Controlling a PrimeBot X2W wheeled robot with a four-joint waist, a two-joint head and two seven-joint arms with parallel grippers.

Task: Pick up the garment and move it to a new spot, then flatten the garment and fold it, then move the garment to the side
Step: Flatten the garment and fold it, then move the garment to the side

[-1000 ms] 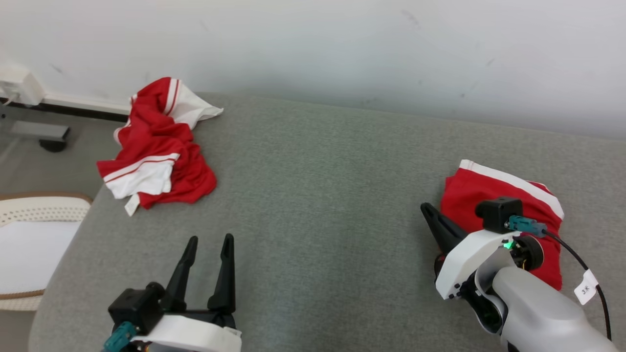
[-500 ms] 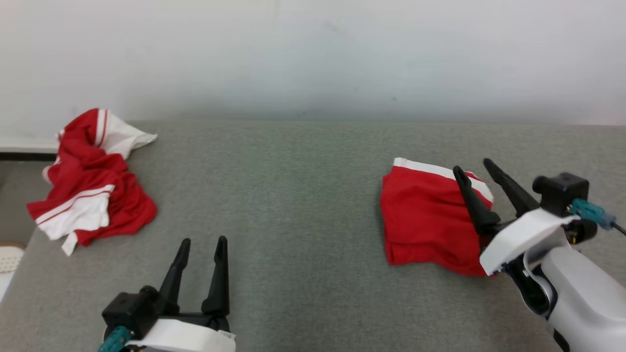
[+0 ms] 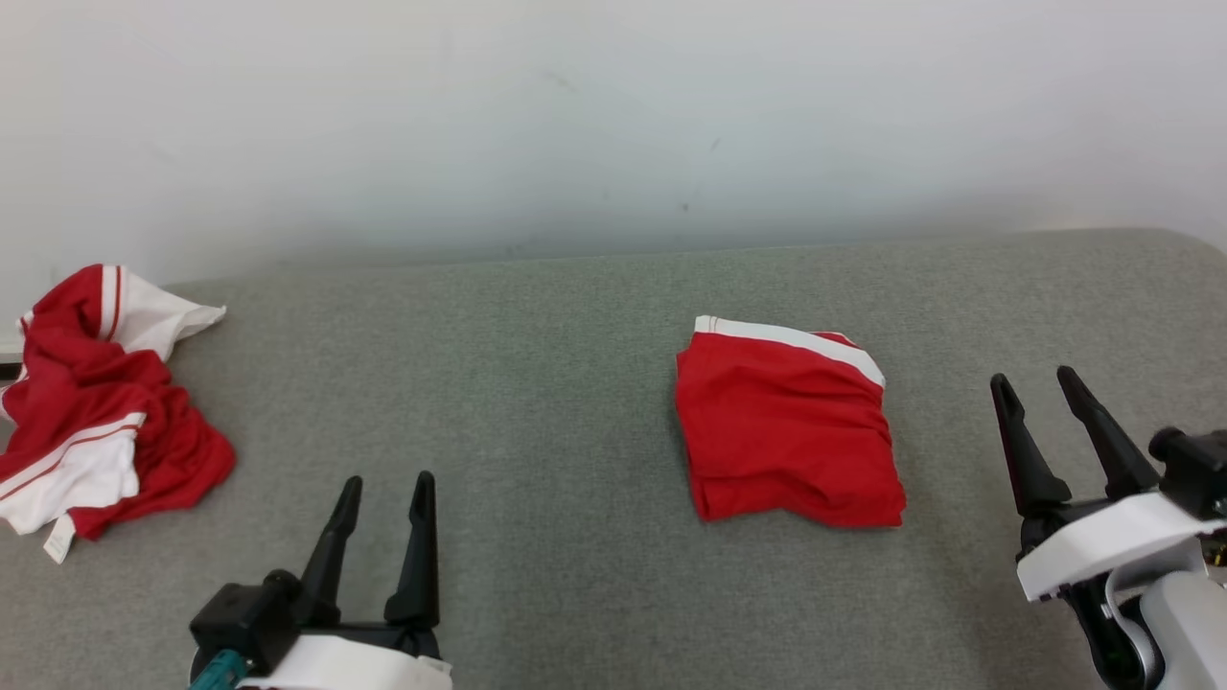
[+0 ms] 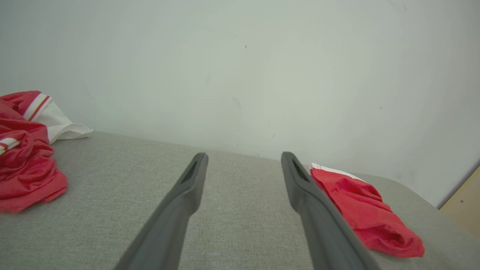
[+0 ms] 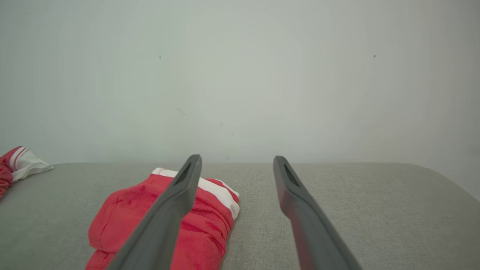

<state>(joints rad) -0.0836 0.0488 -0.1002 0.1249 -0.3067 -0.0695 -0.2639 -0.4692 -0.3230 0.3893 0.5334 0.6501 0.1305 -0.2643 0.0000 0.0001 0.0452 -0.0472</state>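
Red folded garment (image 3: 786, 431) | white band (image 3: 788, 338) toward wall (image 3: 613, 125) | roughly square

Bare room, home or lab unclear: white wall (image 3: 613, 115), grey upholstered surface (image 3: 537, 383), folded garment (image 3: 786, 431).

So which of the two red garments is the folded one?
The folded garment sits near the right gripper: a flat rectangle, white band on its far edge. The crumpled garment lies heaped far left.
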